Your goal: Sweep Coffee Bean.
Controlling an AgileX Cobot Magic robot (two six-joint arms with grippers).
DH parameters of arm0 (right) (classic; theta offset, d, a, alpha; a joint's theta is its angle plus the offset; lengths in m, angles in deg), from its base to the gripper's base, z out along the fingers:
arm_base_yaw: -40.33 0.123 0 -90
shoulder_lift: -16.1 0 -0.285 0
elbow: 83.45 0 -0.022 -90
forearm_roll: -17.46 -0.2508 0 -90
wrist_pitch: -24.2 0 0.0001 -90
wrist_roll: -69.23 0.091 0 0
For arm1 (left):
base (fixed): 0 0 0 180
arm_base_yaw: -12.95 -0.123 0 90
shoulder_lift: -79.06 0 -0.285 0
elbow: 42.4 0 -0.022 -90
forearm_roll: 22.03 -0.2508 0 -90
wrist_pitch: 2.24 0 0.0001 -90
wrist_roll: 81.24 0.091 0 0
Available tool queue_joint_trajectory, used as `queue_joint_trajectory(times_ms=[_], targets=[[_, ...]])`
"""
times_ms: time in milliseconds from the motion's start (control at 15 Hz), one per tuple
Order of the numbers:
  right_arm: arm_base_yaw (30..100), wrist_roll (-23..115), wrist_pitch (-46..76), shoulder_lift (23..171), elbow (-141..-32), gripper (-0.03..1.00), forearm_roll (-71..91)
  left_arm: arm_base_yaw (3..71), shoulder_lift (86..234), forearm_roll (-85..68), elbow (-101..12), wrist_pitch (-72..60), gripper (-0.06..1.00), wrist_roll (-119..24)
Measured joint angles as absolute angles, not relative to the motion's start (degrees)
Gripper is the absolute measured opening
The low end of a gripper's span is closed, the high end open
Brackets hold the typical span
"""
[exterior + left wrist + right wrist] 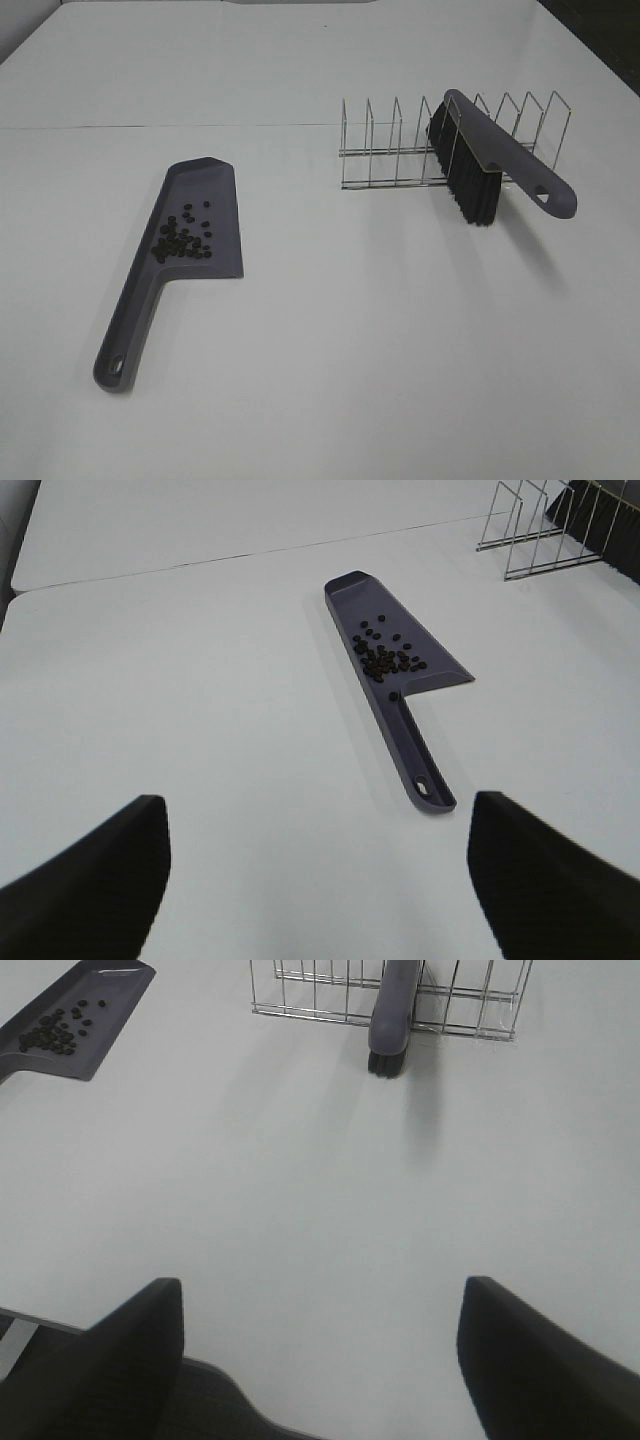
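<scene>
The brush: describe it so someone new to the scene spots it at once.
On the white table, find the wire rack at the far right. The brush leans in it, black bristles down, handle sticking out. Unlike the flat dustpan on the left, it holds no beans.

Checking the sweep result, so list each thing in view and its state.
Coffee beans: all gathered in the dustpan, none seen on the table.
Dustpan: flat on the table, holding the beans.
Brush: propped in the wire rack, bristles down.
Left gripper: open, empty, away from the dustpan.
Right gripper: open, empty, away from the brush.
</scene>
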State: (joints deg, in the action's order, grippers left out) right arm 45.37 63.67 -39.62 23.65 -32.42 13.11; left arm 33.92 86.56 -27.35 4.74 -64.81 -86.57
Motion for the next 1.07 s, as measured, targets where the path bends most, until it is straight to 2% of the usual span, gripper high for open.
queue_joint_trajectory(times_ms=[400, 800, 1067], targets=[[45.37, 63.73, -39.62, 23.65, -32.42, 0.72, 13.05, 32.94, 86.56, -27.3, 4.74, -64.81, 0.75, -86.52], [45.37, 63.73, -39.62, 23.65, -32.42, 0.72, 13.05, 12.83, 86.5, -27.3, 4.74, -64.75, 0.75, -86.46], [45.37, 63.79, -39.62, 23.65, -32.42, 0.72, 13.05, 12.55, 86.5, -27.35, 4.74, -64.75, 0.75, -86.46]])
